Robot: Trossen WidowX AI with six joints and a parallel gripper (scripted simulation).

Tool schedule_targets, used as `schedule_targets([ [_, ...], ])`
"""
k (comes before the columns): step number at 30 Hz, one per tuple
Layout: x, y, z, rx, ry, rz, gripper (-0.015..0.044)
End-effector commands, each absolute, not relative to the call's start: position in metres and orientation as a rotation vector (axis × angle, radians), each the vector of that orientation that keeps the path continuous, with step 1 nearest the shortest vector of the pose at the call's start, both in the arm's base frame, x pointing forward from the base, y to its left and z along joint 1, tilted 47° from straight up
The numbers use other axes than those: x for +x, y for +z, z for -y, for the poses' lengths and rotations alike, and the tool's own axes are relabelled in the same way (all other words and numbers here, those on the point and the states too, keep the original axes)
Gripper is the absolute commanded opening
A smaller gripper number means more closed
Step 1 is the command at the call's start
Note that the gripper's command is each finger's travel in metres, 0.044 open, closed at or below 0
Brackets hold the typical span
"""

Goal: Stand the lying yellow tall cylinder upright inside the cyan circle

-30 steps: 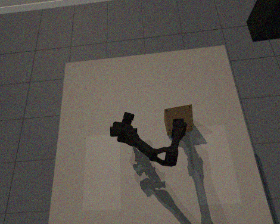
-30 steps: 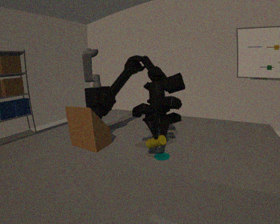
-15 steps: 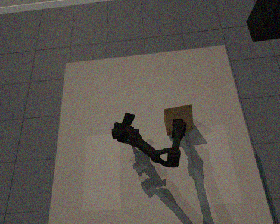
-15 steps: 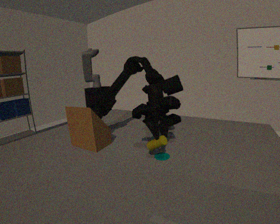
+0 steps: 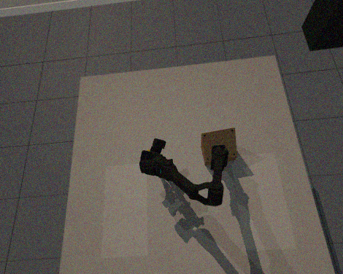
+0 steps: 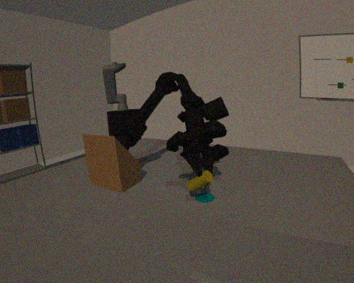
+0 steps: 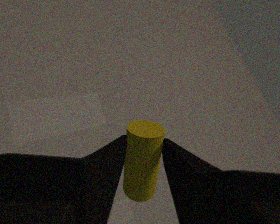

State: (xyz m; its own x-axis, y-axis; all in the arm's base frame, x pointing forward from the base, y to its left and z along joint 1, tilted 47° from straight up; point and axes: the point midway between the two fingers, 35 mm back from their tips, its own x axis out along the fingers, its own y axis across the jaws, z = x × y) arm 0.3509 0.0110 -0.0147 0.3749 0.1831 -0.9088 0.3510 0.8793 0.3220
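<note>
The yellow cylinder [image 6: 200, 181] [image 7: 142, 165] is held above the table, tilted, with its right end higher in the exterior view. My gripper [image 6: 204, 174] [image 7: 144, 141] is shut on it, with one dark finger on each side in the wrist view. The cyan circle [image 6: 205, 198] lies flat on the table, just below and slightly right of the cylinder in the exterior view. It is out of the wrist view. In the top view the arm hides nearly all of the cylinder and circle; only small specks of yellow and cyan show.
A brown wedge-shaped block [image 5: 219, 139] [image 6: 102, 162] stands beside the arm's base, left of the held cylinder in the exterior view. The arm [image 5: 180, 184] [image 6: 154, 101] casts long shadows over the pale table [image 5: 117, 109] [image 6: 102, 233]. Shelves and a whiteboard stand in the background.
</note>
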Motion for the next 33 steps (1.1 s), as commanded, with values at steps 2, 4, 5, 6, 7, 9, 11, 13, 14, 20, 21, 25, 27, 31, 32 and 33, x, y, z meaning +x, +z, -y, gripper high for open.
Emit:
schedule_targets([
  [2,0.3506,-0.0127,-0.0112,0.515,-0.132,-1.161,0.0105],
  [4,0.3506,-0.0124,-0.0113,0.515,-0.138,-1.148,0.0105],
  [5,0.3507,-0.0123,-0.0114,0.515,-0.140,-1.142,0.0105],
  [6,0.3507,-0.0121,-0.0115,0.516,-0.143,-1.135,0.0105],
  [7,0.3507,-0.0119,-0.0116,0.516,-0.146,-1.129,0.0105],
  [9,0.3507,-0.0116,-0.0117,0.516,-0.151,-1.116,0.0105],
  [11,0.3508,-0.0112,-0.0119,0.517,-0.157,-1.103,0.0105],
  [13,0.3508,-0.0107,-0.0120,0.518,-0.162,-1.090,0.0105],
  [14,0.3507,-0.0105,-0.0121,0.519,-0.164,-1.084,0.0105],
  [20,0.3506,-0.0089,-0.0125,0.523,-0.179,-1.044,0.0105],
  [21,0.3505,-0.0086,-0.0126,0.524,-0.182,-1.037,0.0105],
  [25,0.3503,-0.0074,-0.0129,0.528,-0.191,-1.011,0.0105],
  [27,0.3502,-0.0067,-0.0130,0.530,-0.196,-0.997,0.0105],
  [31,0.3498,-0.0052,-0.0133,0.535,-0.204,-0.970,0.0105],
  [32,0.3497,-0.0048,-0.0134,0.536,-0.206,-0.963,0.0105],
  [33,0.3496,-0.0044,-0.0135,0.537,-0.209,-0.956,0.0105],
])
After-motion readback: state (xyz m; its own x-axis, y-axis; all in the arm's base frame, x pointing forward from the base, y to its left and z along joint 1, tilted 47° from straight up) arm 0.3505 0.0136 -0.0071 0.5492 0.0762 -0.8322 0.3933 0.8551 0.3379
